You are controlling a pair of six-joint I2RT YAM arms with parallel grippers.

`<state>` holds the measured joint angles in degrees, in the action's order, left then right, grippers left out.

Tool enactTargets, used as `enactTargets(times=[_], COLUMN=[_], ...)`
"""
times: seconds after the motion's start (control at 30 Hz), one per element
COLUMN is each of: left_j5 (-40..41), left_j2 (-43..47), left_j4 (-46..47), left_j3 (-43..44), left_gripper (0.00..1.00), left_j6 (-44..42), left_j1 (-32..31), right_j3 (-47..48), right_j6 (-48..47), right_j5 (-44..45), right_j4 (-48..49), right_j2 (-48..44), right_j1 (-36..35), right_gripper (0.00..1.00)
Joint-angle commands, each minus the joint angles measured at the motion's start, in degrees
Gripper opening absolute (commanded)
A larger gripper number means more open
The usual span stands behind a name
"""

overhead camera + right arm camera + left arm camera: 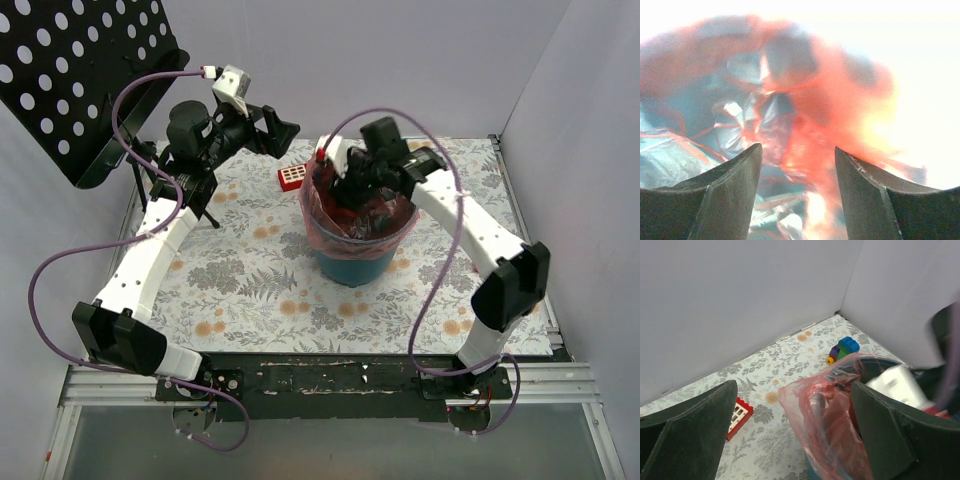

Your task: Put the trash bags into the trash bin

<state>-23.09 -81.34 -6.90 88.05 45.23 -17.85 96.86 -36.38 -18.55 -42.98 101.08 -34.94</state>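
Right wrist view: right gripper [797,147] parted, holding nothing; trash bags [805,115] just ahead blur in glare. Left gripper [794,384] spread wide, empty.

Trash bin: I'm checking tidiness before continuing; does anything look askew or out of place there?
The trash bin stands upright, but the trash bag is bunched unevenly: its film spills over the rim toward the left arm and hangs outside. The right pincer reaches into the bin, jaws apart.
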Motion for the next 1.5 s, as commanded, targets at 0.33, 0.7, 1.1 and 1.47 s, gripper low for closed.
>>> enactTargets(times=[0.33,0.7,1.1,1.47], left_j5=[3.85,-1.42,-6.11,-23.74], left_j2=[-2.16,7.76,7.34,15.16], left_j4=[-1.71,-0.58,1.21,2.83], left_j3=[3.01,-20.88,-29.61,-36.19], left_gripper=[0.98,0.95,0.93,0.98], left_j6=[-7.88,1.17,8.90,7.58], left_j1=[0.18,0.18,0.00,4.31], right_j3=[6.93,17.13,4.66,0.52], right_j6=[15.53,22.58,25.76,19.86], right_j5=[22.75,29.62,6.18,-5.01], right_j4=[8.26,12.05,9.42,4.32], right_j2=[-13.63,-10.73,-13.10,-15.04], right_j1=[1.19,4.17,4.79,4.79], right_gripper=[0.76,0.79,0.83,0.84])
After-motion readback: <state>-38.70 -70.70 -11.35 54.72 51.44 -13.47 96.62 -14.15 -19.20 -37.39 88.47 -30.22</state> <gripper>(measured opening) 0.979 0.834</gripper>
